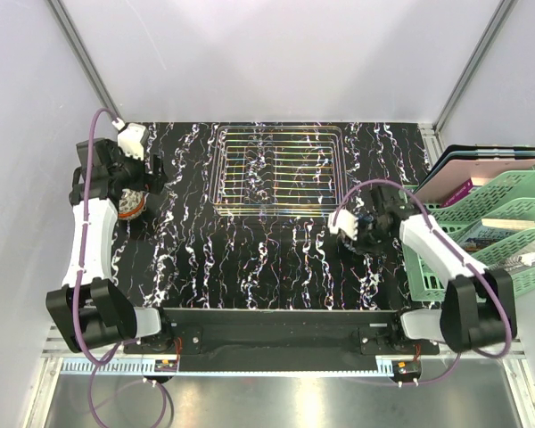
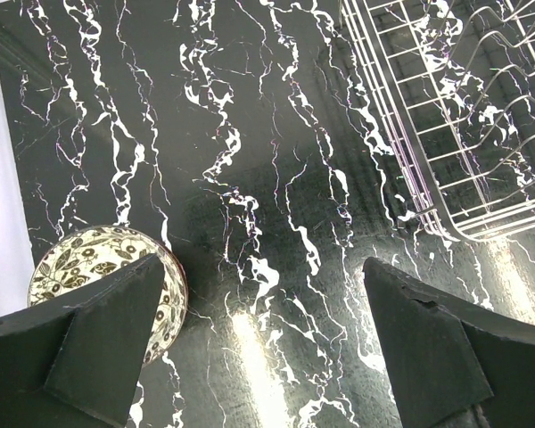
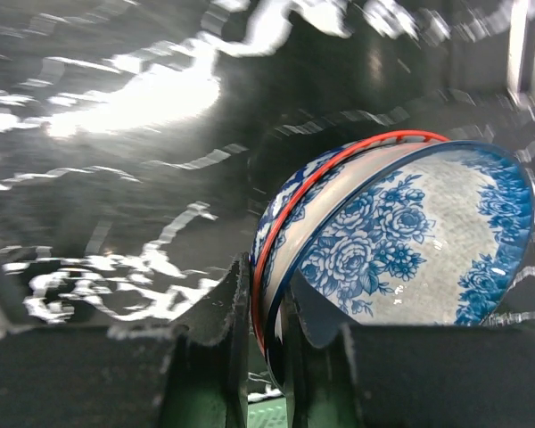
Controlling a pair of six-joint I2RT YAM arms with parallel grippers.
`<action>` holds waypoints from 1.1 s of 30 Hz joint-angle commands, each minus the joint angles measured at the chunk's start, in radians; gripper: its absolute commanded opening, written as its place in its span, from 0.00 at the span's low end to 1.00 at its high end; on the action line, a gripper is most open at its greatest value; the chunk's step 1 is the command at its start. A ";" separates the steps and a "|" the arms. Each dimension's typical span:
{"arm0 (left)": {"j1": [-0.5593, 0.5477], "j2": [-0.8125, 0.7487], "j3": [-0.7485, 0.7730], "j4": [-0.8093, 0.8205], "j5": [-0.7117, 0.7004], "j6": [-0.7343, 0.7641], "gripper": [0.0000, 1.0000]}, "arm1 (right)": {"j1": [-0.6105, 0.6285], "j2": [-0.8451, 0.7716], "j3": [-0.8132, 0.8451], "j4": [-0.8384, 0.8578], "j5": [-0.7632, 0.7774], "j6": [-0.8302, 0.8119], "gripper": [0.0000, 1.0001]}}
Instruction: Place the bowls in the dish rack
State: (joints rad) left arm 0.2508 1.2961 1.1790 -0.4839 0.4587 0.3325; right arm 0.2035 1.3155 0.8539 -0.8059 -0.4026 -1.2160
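Pinching the rim of a white, blue-rose ceramic bowl (image 3: pixel 401 241) are the right fingers (image 3: pixel 218 357); left fingers (image 2: pixel 98 348) gape apart.

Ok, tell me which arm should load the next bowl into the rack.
Right. The right claw is shut on the rim of the blue floral bowl, close to the dish rack. The left claw hangs open over the table, with the leaf-patterned bowl beside one finger, ungripped.
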 commanded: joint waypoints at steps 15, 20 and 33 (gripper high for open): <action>0.021 -0.035 0.073 -0.021 -0.034 0.022 0.99 | 0.489 0.013 0.083 0.002 0.099 0.222 0.03; 0.025 -0.035 0.077 -0.024 -0.034 0.028 0.99 | 0.606 0.137 0.178 0.086 0.148 0.269 0.03; 0.042 -0.027 0.080 -0.022 -0.044 0.010 0.99 | 0.815 0.459 0.434 0.339 0.235 0.282 0.04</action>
State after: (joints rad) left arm 0.2817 1.2831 1.2110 -0.5293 0.4393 0.3508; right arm 0.9756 1.7229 1.1900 -0.6323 -0.2077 -0.9413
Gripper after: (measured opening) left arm 0.987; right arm 0.197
